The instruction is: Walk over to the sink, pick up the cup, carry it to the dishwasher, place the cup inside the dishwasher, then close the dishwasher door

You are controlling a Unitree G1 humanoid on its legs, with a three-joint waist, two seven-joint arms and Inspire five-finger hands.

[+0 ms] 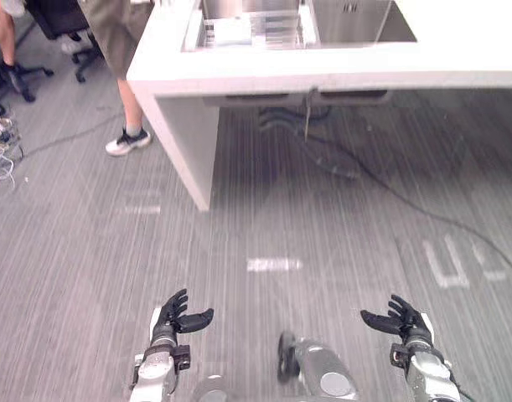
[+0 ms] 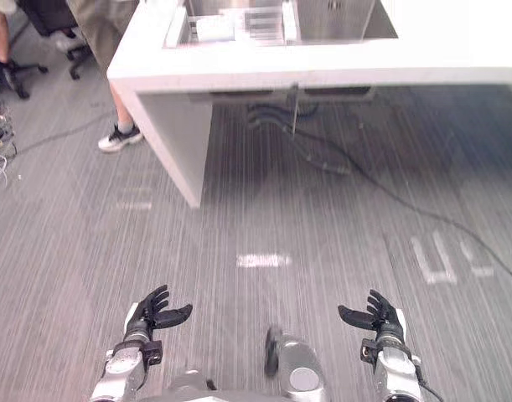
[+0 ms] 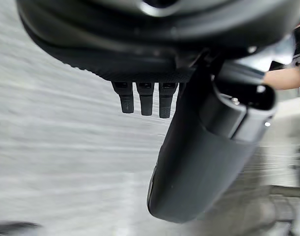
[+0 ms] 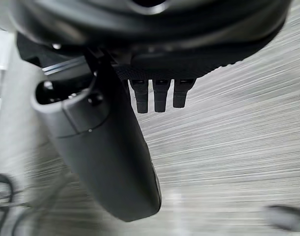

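Both hands are hanging empty while I am facing the sink from across the floor.

My dark left hand (image 1: 176, 316) and dark right hand (image 1: 400, 320) are floating low at the near edge, well apart. Each has its fingers spread loose and is holding nothing above the grey striped carpet floor (image 1: 281, 218). Far ahead, the stainless steel double sink (image 1: 356, 21) is sitting in the thick white counter (image 1: 323, 71). Something pale (image 1: 230, 32) is lying in its left basin, too washed out for me to name, so I cannot tell where the cup is. At the far left a person (image 1: 113, 33) in khaki shorts is standing beside the counter's end, near a black office chair (image 1: 59, 17).
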